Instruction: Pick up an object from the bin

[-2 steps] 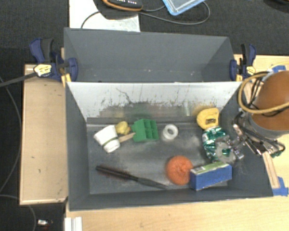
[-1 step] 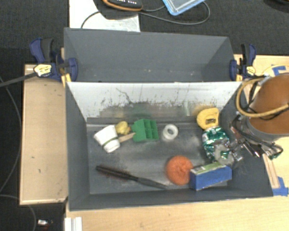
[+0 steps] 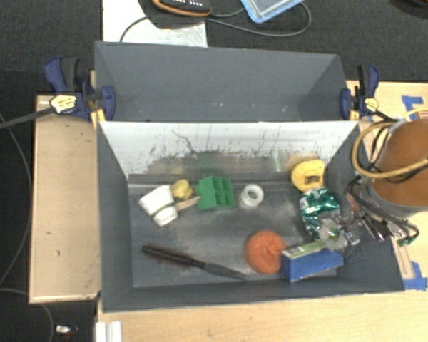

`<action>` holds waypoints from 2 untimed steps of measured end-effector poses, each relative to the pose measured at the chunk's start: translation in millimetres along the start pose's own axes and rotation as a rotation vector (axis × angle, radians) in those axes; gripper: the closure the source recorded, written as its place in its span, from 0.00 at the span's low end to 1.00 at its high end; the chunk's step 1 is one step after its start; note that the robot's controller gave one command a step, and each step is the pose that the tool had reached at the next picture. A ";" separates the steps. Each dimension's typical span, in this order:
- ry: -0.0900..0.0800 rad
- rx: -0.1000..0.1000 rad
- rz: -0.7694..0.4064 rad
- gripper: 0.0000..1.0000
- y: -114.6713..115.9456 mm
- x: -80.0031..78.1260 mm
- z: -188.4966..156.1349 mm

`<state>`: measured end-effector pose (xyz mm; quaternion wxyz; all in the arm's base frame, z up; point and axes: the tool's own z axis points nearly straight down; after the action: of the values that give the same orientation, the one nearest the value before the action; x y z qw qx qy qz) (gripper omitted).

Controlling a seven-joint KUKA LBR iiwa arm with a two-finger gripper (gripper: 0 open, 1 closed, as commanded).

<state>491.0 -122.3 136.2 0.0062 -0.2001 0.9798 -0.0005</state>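
One gripper (image 3: 337,232): bin's (image 3: 221,84) 4 o'clock (grasp: cannot tell)
Nearest: green foil (image 3: 317,206), blue block (image 3: 310,265) at its 7 o'clock

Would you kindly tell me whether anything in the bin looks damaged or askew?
Nothing looks spilled or broken. The green foil packet beside the gripper is crumpled, and the blue box lies slanted beside the orange ball.
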 end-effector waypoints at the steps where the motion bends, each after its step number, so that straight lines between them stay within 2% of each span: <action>1: -0.005 0.003 -0.124 1.00 -5.4 -9.6 3.0; 2: -0.002 0.000 -0.055 1.00 0.1 2.3 6.6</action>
<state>488.9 -123.2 129.6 0.0072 -0.2267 0.9739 -0.0006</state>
